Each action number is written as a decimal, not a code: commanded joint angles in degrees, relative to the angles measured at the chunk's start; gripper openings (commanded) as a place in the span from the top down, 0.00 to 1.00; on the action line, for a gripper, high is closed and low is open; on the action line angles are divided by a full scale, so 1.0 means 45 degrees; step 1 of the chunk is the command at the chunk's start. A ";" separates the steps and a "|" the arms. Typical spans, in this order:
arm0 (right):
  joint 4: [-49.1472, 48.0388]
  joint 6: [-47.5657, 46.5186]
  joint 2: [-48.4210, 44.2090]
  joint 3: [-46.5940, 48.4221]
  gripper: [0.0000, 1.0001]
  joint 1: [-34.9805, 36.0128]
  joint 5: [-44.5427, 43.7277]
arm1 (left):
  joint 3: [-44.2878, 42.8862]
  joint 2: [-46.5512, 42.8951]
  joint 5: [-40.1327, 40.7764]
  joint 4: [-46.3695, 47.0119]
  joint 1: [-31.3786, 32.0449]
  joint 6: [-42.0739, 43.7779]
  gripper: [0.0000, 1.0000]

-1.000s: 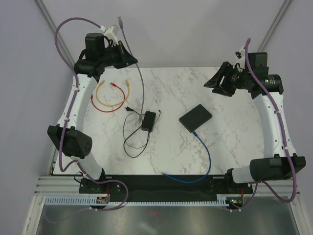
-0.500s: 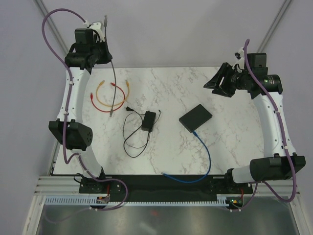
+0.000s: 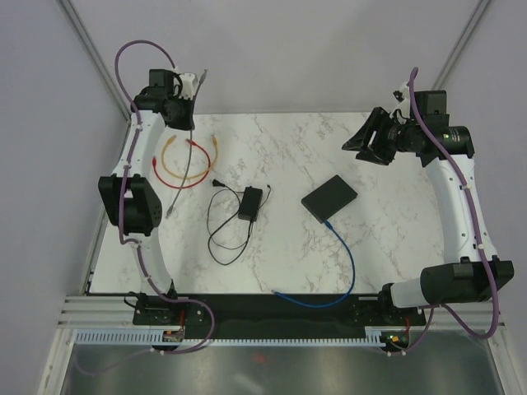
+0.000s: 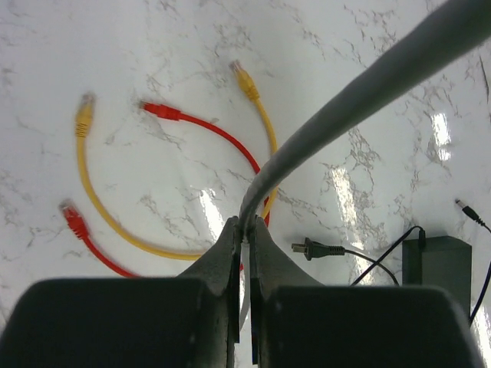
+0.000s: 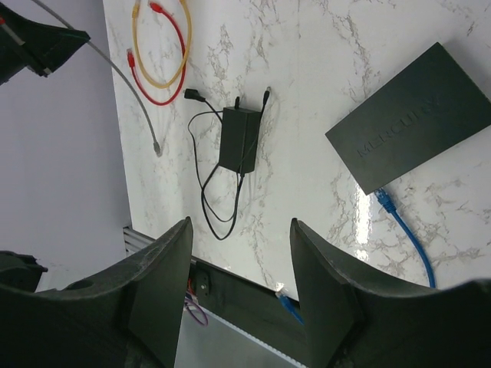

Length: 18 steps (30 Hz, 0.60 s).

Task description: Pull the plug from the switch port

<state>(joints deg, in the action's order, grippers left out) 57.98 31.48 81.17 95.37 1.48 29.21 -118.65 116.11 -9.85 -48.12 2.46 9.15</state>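
Observation:
The switch [image 3: 329,197] is a flat black box lying right of the table's middle, also in the right wrist view [image 5: 410,130]. A blue cable [image 3: 346,263] has its plug [image 5: 383,198] in the switch's near edge. My left gripper [image 3: 183,115] is raised at the far left, shut on a grey cable [image 4: 360,84] pinched at its tips [image 4: 245,224]. The cable hangs down, and its free plug [image 3: 170,212] ends by the table's left edge, away from the switch. My right gripper [image 3: 356,141] hovers open and empty above the far right [image 5: 242,226].
A black power brick [image 3: 250,202] with a thin looped cord lies left of the switch. Short yellow [image 3: 169,169] and red [image 3: 193,177] patch cables curl at the far left, under the left gripper. The blue cable runs to the near table edge.
My left arm has swung left and down with the grey cable in its jaws. The cable's free end has moved from beside the power brick to the left edge. The right arm stayed still.

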 commanded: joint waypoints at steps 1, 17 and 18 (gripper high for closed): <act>0.0027 -0.0161 -0.0147 -0.0022 0.38 -0.0016 0.0208 | -0.0039 0.0464 -0.1463 -0.0264 -0.0078 0.0800 0.98; 0.0027 -0.0083 0.0069 -0.0198 0.38 -0.0035 0.0345 | -0.0898 0.2692 -0.1834 -0.1317 -0.0331 -0.0938 0.73; 0.0027 -0.0102 0.0069 -0.0121 0.38 -0.0035 0.0344 | -0.1015 0.2789 -0.1932 -0.1415 -0.0390 -0.1268 0.66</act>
<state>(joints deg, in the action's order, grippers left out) 58.00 31.48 81.49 94.52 1.48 29.98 -119.57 127.66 -15.84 -52.01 1.61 7.49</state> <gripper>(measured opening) 0.619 0.294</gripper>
